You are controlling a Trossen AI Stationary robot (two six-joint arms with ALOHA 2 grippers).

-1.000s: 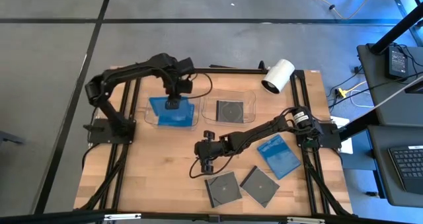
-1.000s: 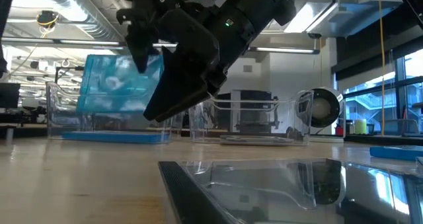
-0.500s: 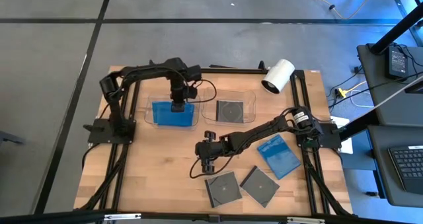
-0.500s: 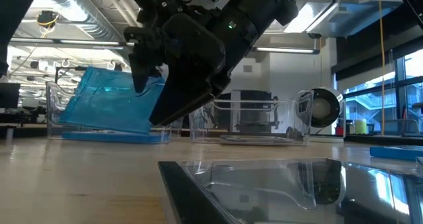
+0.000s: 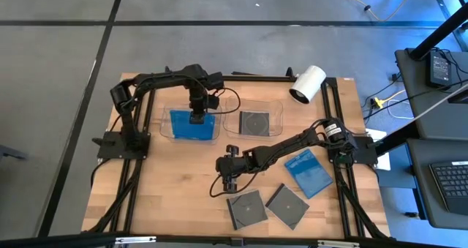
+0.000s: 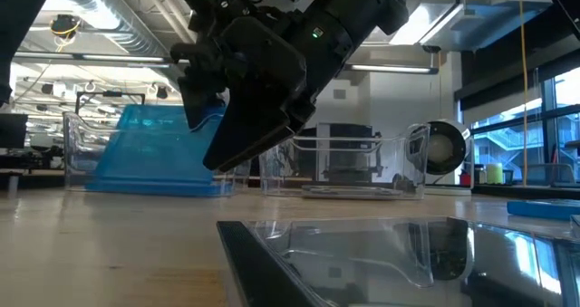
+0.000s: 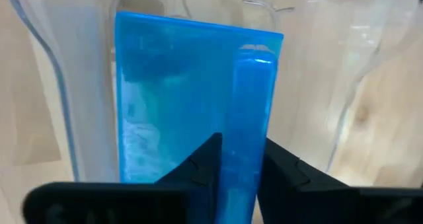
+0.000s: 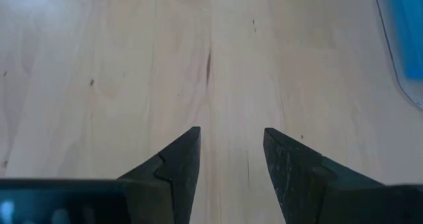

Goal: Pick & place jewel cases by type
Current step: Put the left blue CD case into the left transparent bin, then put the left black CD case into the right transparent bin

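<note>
My left gripper (image 5: 197, 118) hangs over the left clear tray (image 5: 165, 124), opening to let go of a blue jewel case (image 6: 154, 148) that slants down into it. A second blue case (image 7: 165, 105) lies flat on that tray's floor. My right gripper (image 8: 231, 135) is open above bare wood near the table's middle (image 5: 227, 181), touching nothing. A dark case (image 5: 254, 122) lies in the right clear tray (image 5: 276, 121). Two dark cases (image 5: 246, 208) (image 5: 287, 204) and a third blue case (image 5: 308, 171) lie flat on the table. My left gripper is loosening its two fingers from the blue case's edge (image 7: 246, 128), coming from above and pointing down. The case sits edge-on between them. It is tilted, its upper edge at the fingers and its lower edge down on the case in the tray.
A white cylindrical camera (image 5: 307, 83) lies at the far edge, right of the trays. The right arm stretches across the table from its base (image 5: 344, 142). Bare wood (image 5: 168, 182) shows on the near left.
My left gripper has moved down into the left tray. The blue case it is letting go of has sunk, still steeply slanted, its lower edge coming down onto the case below. The right arm has kept still.
</note>
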